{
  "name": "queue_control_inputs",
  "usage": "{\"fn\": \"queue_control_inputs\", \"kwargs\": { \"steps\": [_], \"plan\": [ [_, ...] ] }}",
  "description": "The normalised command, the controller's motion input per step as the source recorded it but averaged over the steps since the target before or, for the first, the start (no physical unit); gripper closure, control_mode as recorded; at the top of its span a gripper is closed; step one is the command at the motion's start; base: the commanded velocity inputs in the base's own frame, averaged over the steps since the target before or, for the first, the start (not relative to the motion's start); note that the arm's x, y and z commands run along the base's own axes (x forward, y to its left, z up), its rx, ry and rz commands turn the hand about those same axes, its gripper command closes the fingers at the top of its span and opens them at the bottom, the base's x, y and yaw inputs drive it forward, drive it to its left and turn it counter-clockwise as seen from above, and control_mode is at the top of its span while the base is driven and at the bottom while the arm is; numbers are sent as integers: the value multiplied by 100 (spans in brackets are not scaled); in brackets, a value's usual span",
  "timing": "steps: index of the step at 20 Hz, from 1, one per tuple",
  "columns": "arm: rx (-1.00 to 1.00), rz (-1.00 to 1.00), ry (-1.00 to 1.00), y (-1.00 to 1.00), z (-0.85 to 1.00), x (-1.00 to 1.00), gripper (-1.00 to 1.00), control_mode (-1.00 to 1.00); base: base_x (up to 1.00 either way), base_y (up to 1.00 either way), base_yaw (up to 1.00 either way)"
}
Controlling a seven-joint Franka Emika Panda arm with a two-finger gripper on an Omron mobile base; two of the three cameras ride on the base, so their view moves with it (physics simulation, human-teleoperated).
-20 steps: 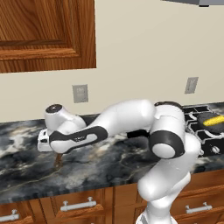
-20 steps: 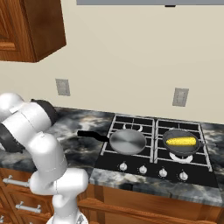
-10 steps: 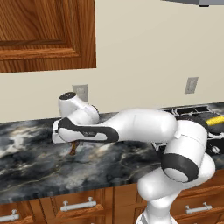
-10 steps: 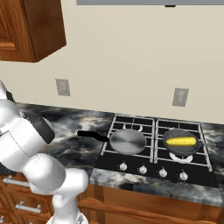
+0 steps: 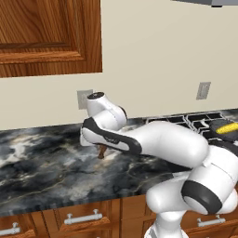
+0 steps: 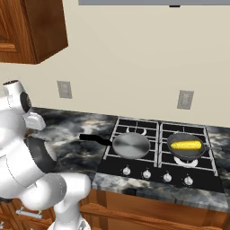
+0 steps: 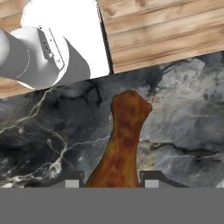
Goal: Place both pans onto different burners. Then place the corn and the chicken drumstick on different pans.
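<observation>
Claw (image 7: 112, 183) pinching the chicken drumstick (image 7: 120, 144) between its fingertips, now carried farther toward the cooktop (image 6: 157, 161) than a second ago. Below it, the marble counter (image 5: 46, 162). Farther off, the silver pan (image 6: 130, 145), then the corn (image 6: 186, 145) in the dark pan (image 6: 185, 148).

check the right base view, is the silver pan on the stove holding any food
No, the silver pan sits bare on its burner, while the corn lies in the darker pan beside it.
</observation>
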Motion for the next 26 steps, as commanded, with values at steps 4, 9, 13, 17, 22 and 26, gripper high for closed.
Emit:
{"fn": "queue_control_inputs", "kwargs": {
  "steps": [4,9,13,17,22,26],
  "plan": [
    [-2,-13,7,-81,13,24,100,-100,0,0,0],
    [0,-10,3,-90,3,27,100,-100,0,0,0],
    [0,-3,0,-95,1,22,100,-100,0,0,0],
    [0,-1,1,-95,0,14,100,-100,0,0,0],
    [0,0,0,-87,0,24,100,-100,0,0,0],
    [0,0,0,-81,0,43,100,-100,0,0,0]
  ]
}}
